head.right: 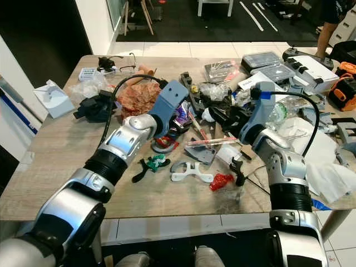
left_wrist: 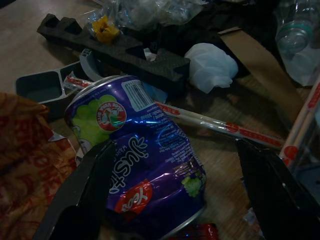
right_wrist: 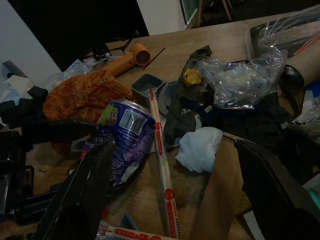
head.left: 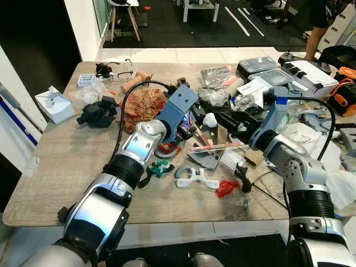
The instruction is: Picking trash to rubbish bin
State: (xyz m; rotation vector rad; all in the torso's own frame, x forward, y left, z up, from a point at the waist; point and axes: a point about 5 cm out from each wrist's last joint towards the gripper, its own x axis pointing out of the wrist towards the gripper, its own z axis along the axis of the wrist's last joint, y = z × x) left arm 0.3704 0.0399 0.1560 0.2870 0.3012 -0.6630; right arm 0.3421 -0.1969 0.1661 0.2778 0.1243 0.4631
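- We find a wooden table (head.left: 67, 167) whose near-left part lies bare up to the front edge; the centre and right are thickly littered out to the right edge.
- A tissue box (head.left: 55, 104) stands near the left edge, close beside the litter.
- Beyond the far edge lies dark floor with chair legs (head.left: 123, 19); a person's leg (head.left: 316, 34) shows at the far right.
- The left gripper (left_wrist: 170, 200) sits over the table's centre, fingers spread wide either side of a dented purple can (left_wrist: 142, 160), one finger (left_wrist: 85, 195) touching the can's side, the other well clear.
- The can lies on its side beside an orange crumpled wrapper (head.left: 143, 105) and black foam pieces (left_wrist: 125, 47).
- The right gripper (right_wrist: 175, 200) hovers right of centre, fingers wide, nothing between them, facing a white crumpled tissue (right_wrist: 199, 146) and paper-wrapped chopsticks (right_wrist: 161, 165).
- Clear lidded plastic boxes (head.left: 265, 68) sit at the far right; we cannot tell their contents.
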